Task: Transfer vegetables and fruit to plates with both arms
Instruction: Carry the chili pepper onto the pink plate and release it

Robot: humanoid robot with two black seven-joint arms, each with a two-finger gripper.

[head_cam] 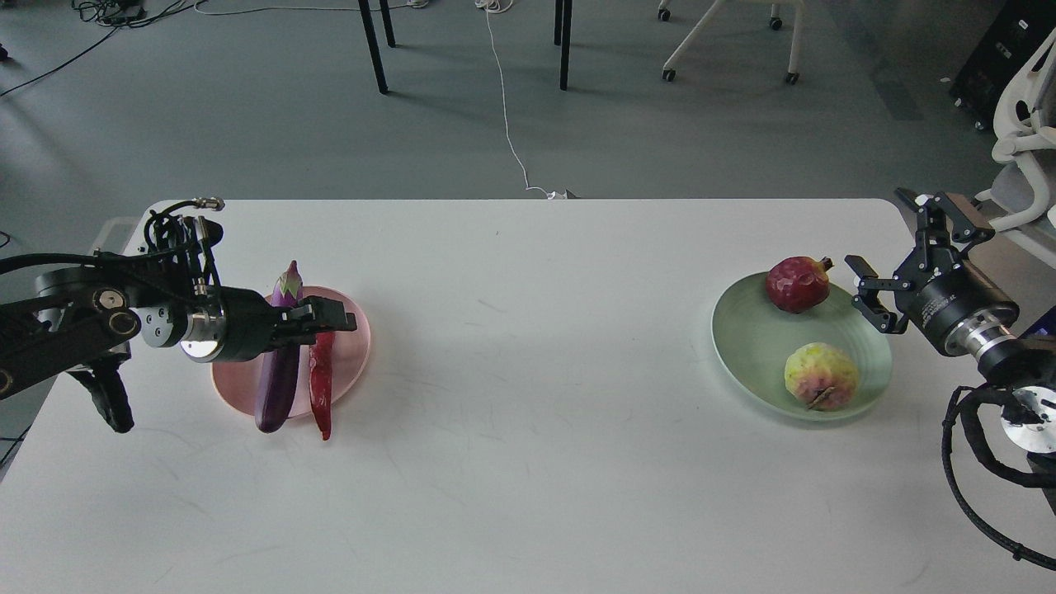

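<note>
The purple eggplant (279, 375) and the red chili (320, 392) lie side by side on the pink plate (352, 346), and their lower ends stick out over its front rim. My left gripper (334, 318) hovers just over the chili's top end, which it hides. Its fingers stand apart and nothing hangs from them. The dark red fruit (796, 283) and the yellow-green fruit (821, 376) sit on the mint green plate (747, 338). My right gripper (866, 293) is open and empty at that plate's right rim, beside the dark red fruit.
The white table (528, 462) has its far edge just behind both plates. Beyond it, on the floor, are chair legs, a white cable (507, 124) and an office chair (1019, 148) at the right.
</note>
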